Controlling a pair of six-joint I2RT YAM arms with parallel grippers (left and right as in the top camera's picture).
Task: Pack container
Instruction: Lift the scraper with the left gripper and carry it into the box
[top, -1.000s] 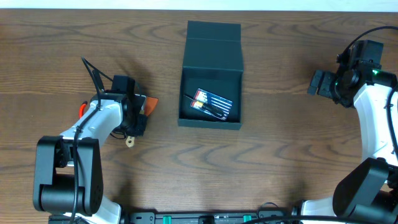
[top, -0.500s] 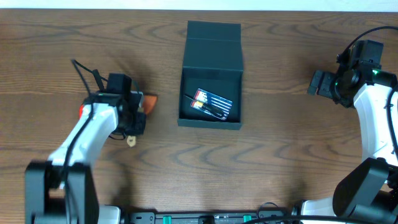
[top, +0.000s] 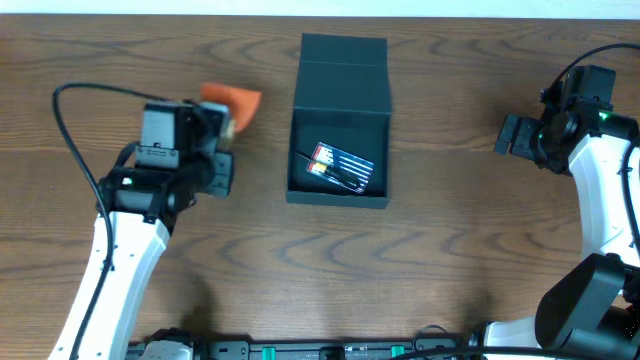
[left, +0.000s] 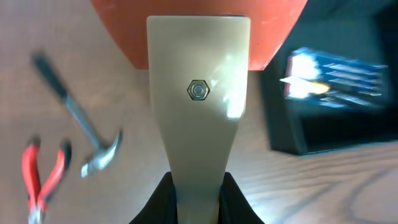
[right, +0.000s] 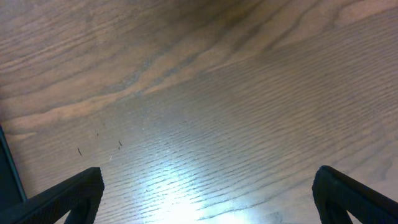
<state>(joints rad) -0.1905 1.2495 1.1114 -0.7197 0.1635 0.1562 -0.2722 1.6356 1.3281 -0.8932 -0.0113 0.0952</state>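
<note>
The dark teal container (top: 338, 196) stands open at the table's middle, with its flap lid (top: 343, 62) laid back. A card of small tools (top: 340, 167) lies inside it. My left gripper (top: 218, 122) is shut on the beige shank of an orange-ended scraper (top: 232, 100) and holds it above the table, left of the container. The left wrist view shows the scraper (left: 198, 93) upright between my fingers (left: 199, 205), and the container (left: 323, 134) at the right. My right gripper (top: 512, 135) is open and empty at the far right, over bare wood (right: 208, 193).
A hammer (left: 81, 134) and red-handled pliers (left: 43, 177) lie on the table below my left wrist; my left arm hides them in the overhead view. A black cable (top: 75, 120) loops off the left arm.
My left gripper has lifted the scraper off the table and carried it up and toward the back, nearer the container's lid. The right arm has not moved.
</note>
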